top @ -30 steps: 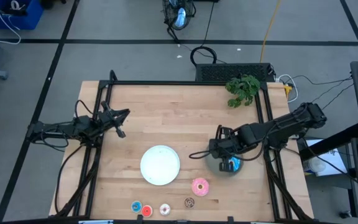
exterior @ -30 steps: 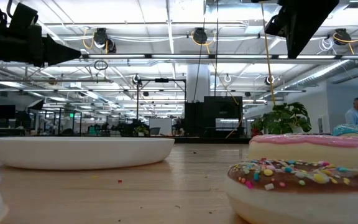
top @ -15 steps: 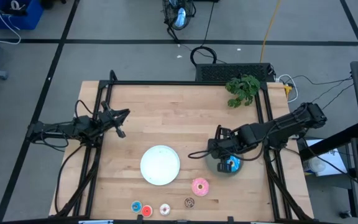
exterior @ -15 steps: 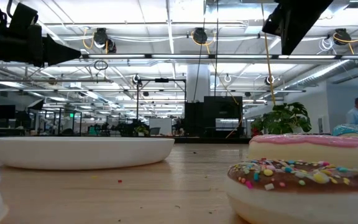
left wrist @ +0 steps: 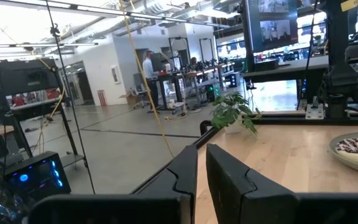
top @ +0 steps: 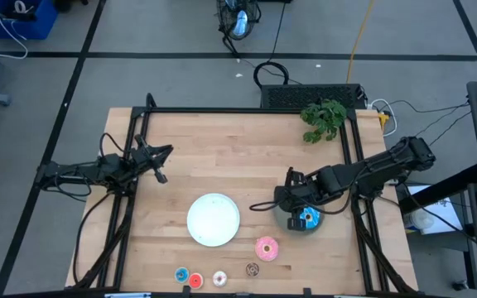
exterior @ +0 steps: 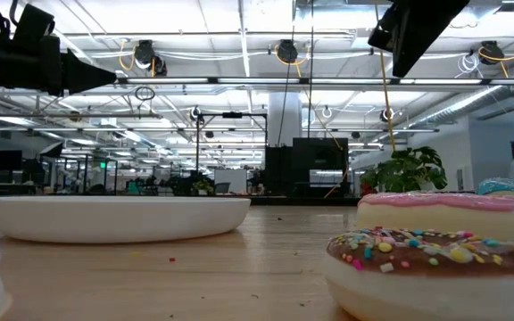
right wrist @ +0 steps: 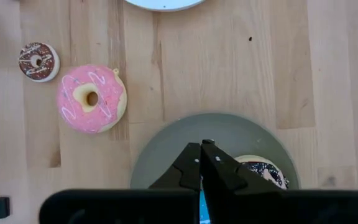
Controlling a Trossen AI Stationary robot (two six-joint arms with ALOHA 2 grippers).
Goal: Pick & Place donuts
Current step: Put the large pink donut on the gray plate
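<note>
A grey plate (top: pixel 303 222) at the table's right holds a blue donut (top: pixel 309 218) and a chocolate-sprinkled donut (right wrist: pixel 263 169). My right gripper (right wrist: pixel 202 147) hangs shut above this plate, pointing steeply down, with nothing between its fingers. A pink donut (top: pixel 266 247) lies flat on the wood nearer the front, with a brown mini donut (top: pixel 252 269) beside it. Blue (top: pixel 182 274), red (top: pixel 195 281) and white (top: pixel 219 278) mini donuts lie along the front edge. My left gripper (top: pixel 162 154) waits slightly open at the table's left, clear of everything.
A white plate (top: pixel 214 219) sits at the table's middle front. A potted plant (top: pixel 323 118) stands at the far right corner. Black frame rails (top: pixel 247 110) run along the far edge and both sides. Bare wood lies between the two arms.
My right gripper has tipped a little above the grey plate, its fingers swinging slightly toward the table's left. It stays shut. The donuts and plates have not moved.
</note>
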